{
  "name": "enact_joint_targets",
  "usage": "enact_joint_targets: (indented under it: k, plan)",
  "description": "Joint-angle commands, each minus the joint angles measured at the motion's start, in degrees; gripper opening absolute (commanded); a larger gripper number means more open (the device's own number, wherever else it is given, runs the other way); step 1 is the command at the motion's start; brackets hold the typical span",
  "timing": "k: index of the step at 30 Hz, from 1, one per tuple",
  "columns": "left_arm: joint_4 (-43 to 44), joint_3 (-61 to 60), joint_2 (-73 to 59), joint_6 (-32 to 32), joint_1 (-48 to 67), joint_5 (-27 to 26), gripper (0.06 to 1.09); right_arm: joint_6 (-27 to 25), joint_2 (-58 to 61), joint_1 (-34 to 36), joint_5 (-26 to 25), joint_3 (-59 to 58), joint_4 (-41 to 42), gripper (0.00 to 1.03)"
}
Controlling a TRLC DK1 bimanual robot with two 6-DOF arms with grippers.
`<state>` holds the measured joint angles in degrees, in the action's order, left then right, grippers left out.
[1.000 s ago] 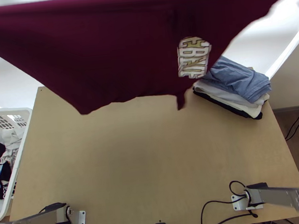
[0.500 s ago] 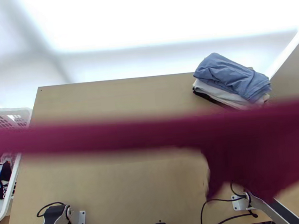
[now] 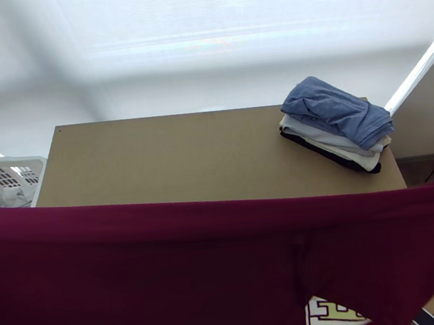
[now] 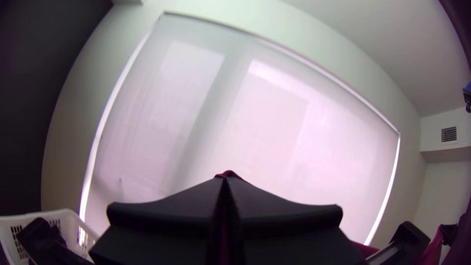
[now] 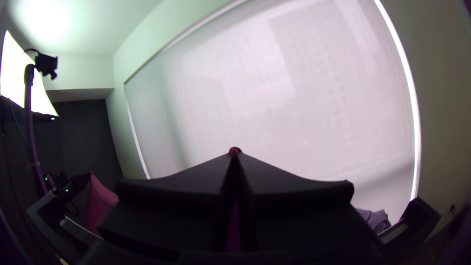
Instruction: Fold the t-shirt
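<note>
You have the t-shirt (image 3: 165,259) up in the air, stretched wide between both arms and seen from above across the near half of the worktop (image 3: 186,159). Its far edge runs almost straight from left to right, with part of a print (image 3: 333,317) showing low on the right. Your left gripper (image 4: 224,182) is closed, a bit of the dark red cloth poking out at its tips; your right gripper (image 5: 235,156) is closed on the same cloth. Which part of the shirt each one pinches, you cannot tell from here.

I'd call this the spreading step, with no fold made. Next you need to lay it down flat: lower both sides together, with even pull so the edge remains straight, and set the cloth on the bare middle of the worktop before letting go. Mind the stack of folded clothes (image 3: 336,120) at the far right and the white basket (image 3: 26,159) on the left; a wide swing could catch either. Come down too near, and the body may bunch over the arms' bases.
</note>
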<state>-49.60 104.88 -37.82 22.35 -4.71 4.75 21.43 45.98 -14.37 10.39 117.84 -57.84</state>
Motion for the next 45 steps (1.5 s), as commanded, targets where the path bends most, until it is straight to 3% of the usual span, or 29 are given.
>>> enact_joint_targets:
  k: [1,8,11,17,26,31,45]
  plan:
    - [-0.6,-14.2,5.3,3.8,0.3,-3.1,0.09,1.4,-4.1,-1.6,-2.4,-14.0,1.6,0.03]
    - [9.0,-41.6,7.8,6.0,0.9,-7.1,0.09,5.6,-11.9,-2.7,-1.5,-47.3,18.4,0.03]
    - [12.4,-44.9,3.8,8.0,1.3,-7.6,0.09,8.3,-11.1,-2.8,-0.1,-54.2,23.5,0.03]
    - [18.8,-46.2,-9.4,7.9,0.9,-8.1,0.09,8.9,-4.0,-1.4,0.9,-63.1,34.4,0.03]
    - [23.9,-42.4,-29.8,5.6,0.1,-11.6,0.09,8.2,21.4,6.6,8.2,-56.8,39.2,0.03]
    - [21.5,-35.2,-43.8,5.6,-1.4,-14.0,0.09,7.3,33.9,8.1,8.1,-50.6,39.7,0.03]
    - [21.5,-9.8,-71.3,5.7,-7.2,-13.0,0.09,5.3,56.4,8.7,2.4,-31.1,40.9,0.03]
